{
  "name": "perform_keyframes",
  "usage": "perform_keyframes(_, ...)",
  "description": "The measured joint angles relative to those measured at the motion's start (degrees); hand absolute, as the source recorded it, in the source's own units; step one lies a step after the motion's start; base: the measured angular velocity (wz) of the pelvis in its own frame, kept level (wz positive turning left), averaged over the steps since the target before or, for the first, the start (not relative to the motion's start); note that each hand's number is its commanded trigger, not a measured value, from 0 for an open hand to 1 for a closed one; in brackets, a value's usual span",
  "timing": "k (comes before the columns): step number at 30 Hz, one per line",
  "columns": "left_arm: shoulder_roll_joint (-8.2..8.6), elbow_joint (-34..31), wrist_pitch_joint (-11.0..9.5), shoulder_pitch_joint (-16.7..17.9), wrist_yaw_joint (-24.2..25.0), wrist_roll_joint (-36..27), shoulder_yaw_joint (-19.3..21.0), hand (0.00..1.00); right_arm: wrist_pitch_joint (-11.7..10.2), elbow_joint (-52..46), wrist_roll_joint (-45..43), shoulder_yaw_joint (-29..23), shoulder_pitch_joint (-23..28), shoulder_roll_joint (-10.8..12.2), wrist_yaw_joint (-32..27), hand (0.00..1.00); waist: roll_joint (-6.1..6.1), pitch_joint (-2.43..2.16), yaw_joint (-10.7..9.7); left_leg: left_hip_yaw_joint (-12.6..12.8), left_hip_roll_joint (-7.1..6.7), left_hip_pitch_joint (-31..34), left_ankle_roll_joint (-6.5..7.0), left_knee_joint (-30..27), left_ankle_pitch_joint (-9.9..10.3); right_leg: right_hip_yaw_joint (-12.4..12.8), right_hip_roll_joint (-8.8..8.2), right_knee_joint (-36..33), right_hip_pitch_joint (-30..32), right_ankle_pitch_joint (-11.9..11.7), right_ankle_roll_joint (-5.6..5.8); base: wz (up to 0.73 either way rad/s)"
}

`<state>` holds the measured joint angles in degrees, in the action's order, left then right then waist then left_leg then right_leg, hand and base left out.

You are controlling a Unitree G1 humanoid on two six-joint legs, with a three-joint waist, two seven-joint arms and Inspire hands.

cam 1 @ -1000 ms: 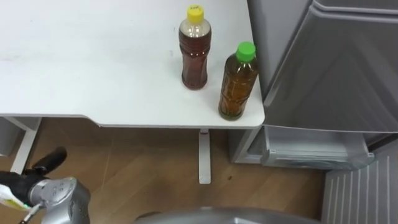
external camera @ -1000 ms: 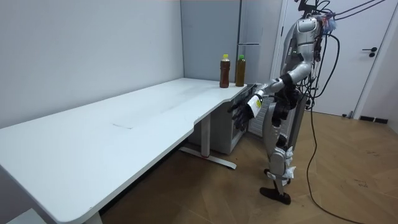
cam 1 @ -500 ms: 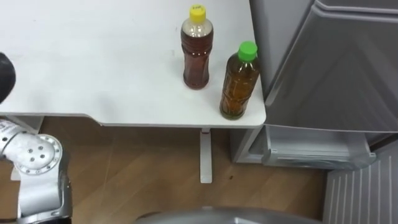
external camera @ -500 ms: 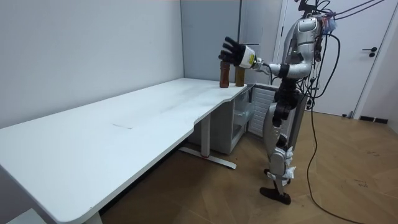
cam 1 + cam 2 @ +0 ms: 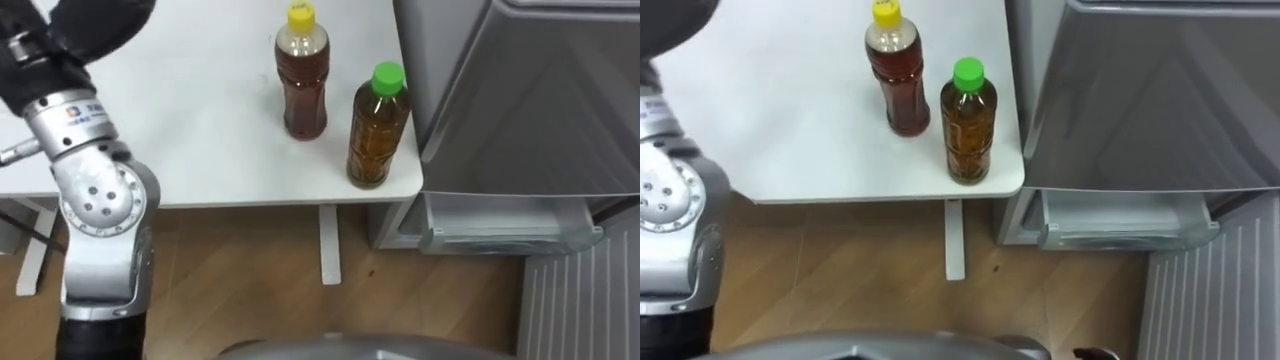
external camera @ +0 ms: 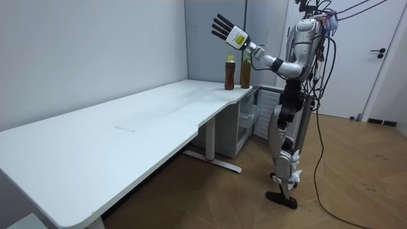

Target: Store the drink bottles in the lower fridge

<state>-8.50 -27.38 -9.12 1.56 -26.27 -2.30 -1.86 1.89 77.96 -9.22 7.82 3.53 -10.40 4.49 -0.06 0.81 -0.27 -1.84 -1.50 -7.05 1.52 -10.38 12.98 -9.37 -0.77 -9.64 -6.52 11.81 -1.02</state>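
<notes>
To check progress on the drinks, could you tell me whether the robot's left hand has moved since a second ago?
Yes: in the room view the left hand has risen from below the table edge to high above the yellow-capped bottle, open.

The white table (image 5: pixel 200 120) stands on a wooden floor (image 5: pixel 250 290), with its short end just beside the grey fridge (image 5: pixel 520 90). Two drink bottles stand upright on it, both at the end next to the fridge. The bottle with the green cap (image 5: pixel 377 130) is the nearer one to the fridge, close to the table's front corner. The bottle with the yellow cap (image 5: pixel 302 80) stands near it, on the side away from the fridge and a little deeper on the table. The two bottles do not touch.
</notes>
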Motion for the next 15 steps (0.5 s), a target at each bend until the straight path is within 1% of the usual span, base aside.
perform_keyframes(1,-0.01,-0.4,0.0,-0.4,1.1,-0.6,-0.5,0.00,0.0,0.2,-0.3,0.0,-0.2,0.0,0.1,0.00,-0.02,-0.02,-0.3,0.1,0.00,0.0,0.00,0.0,0.0,0.0,0.00,0.0,0.0,0.0,0.01,0.00)
perform_keyframes(3,-0.02,-1.2,0.2,-1.3,5.6,-4.0,-2.5,0.00,0.0,0.2,-0.9,0.0,-0.6,-0.1,0.6,0.00,-0.06,-0.15,-1.1,0.2,0.01,0.0,0.00,0.0,0.0,0.1,0.02,0.0,-0.3,0.0,0.01,0.00)
perform_keyframes(4,-0.01,-1.2,0.5,-1.5,6.8,-4.9,-2.9,0.00,0.1,0.2,-1.2,-0.1,-0.7,-0.1,0.6,0.00,-0.07,-0.15,-1.2,0.2,0.01,-0.1,0.00,0.0,0.0,0.2,0.02,0.0,-0.3,0.0,0.01,-0.04)
perform_keyframes(6,0.03,-1.2,2.0,-1.8,11.2,-7.7,-4.1,0.00,0.2,0.1,-1.6,-0.1,-0.9,-0.1,0.8,0.00,-0.10,-0.16,-1.3,0.2,0.01,-0.3,0.00,0.1,0.0,0.9,0.05,0.0,-0.4,0.0,0.01,-0.09)
perform_keyframes(8,0.01,-1.2,2.8,-1.8,14.5,-9.6,-4.3,0.00,0.2,0.1,-1.7,-0.1,-1.0,-0.2,1.4,0.00,-0.11,-0.17,-1.5,0.2,0.01,-0.4,0.00,0.2,0.0,1.3,0.05,0.0,-0.4,0.0,0.01,-0.10)
perform_keyframes(11,0.01,-1.2,2.9,-1.8,18.7,-11.7,-5.2,0.00,0.1,0.2,-2.0,-0.1,-1.0,-0.3,2.1,0.00,-0.11,-0.17,-1.8,0.2,0.00,-0.5,0.00,0.3,0.0,1.4,0.06,0.0,-0.4,0.0,0.02,-0.02)
perform_keyframes(15,-0.11,-1.2,3.0,-2.0,24.1,-15.3,-5.3,0.00,0.1,0.2,-2.6,0.0,-1.2,-0.3,2.6,0.00,0.00,-0.23,-2.5,0.2,0.06,-0.7,0.00,0.7,0.0,1.4,0.14,0.0,-0.4,0.0,0.05,0.00)
